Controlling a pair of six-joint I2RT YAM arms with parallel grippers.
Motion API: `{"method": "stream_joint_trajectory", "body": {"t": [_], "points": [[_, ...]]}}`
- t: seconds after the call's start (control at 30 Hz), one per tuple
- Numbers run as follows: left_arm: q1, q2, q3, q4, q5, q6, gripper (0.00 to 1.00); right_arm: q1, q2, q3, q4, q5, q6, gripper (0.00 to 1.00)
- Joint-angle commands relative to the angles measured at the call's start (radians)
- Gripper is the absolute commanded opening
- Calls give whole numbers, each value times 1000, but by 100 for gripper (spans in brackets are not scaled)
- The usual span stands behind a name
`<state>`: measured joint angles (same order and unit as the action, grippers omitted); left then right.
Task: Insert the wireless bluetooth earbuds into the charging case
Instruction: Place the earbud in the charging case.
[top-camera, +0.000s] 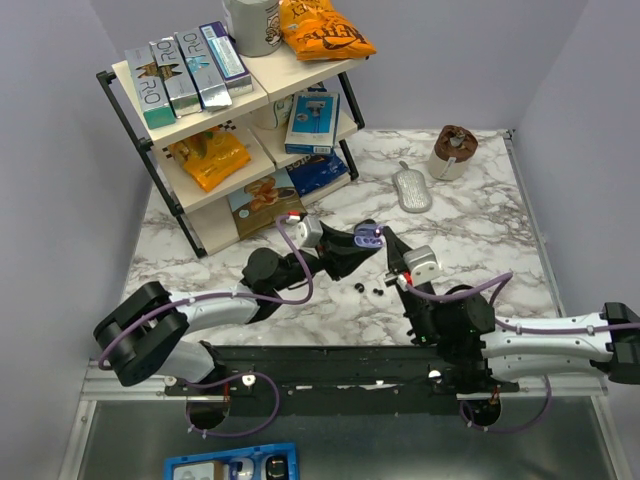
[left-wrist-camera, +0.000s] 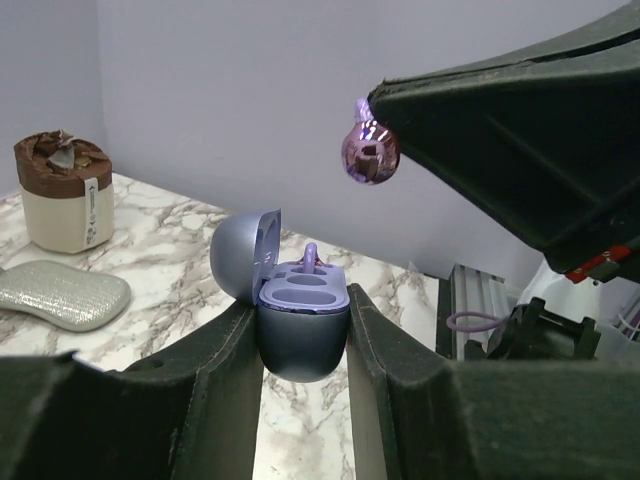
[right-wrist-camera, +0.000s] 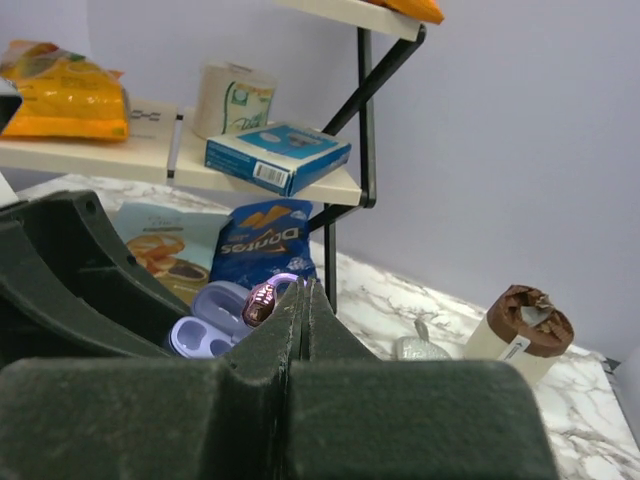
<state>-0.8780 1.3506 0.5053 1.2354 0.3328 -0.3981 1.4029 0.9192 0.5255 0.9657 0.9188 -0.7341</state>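
Observation:
The charging case (left-wrist-camera: 300, 325) is dark blue with a lilac tray, and its lid stands open to the left. My left gripper (left-wrist-camera: 300, 305) is shut on the case body and holds it above the marble table (top-camera: 470, 240). A shiny purple earbud (left-wrist-camera: 370, 153) hangs above and to the right of the case, pinched at the tip of my right gripper (right-wrist-camera: 305, 287), which is shut on it. The near slot of the tray looks empty. A small purple piece (left-wrist-camera: 310, 255) stands up at the tray's far side. In the top view both grippers meet mid-table around the case (top-camera: 366, 238).
A silver pouch (top-camera: 412, 190) and a cup with a brown lid (top-camera: 453, 152) lie at the back right. A shelf rack (top-camera: 240, 110) with boxes and snack bags fills the back left. Two small dark bits (top-camera: 368, 289) lie on the marble near the grippers.

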Motion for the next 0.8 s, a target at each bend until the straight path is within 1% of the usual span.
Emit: {"method": "stream_joint_trajectory", "body": {"t": [0.0,0.17,0.43,0.77], "points": [[7,13,30,59,15,-12,0,22,70,-9,345,52,-163,0],[7,10,24,65,-23,15,0,27,90,-1,341,54,-140,0],[5,4,33,27,-78,47,0,27,70,14,150,31,19,0],[-1,-13,42,-25,-110,84,0,27,116,36,100,32,111,0]]}}
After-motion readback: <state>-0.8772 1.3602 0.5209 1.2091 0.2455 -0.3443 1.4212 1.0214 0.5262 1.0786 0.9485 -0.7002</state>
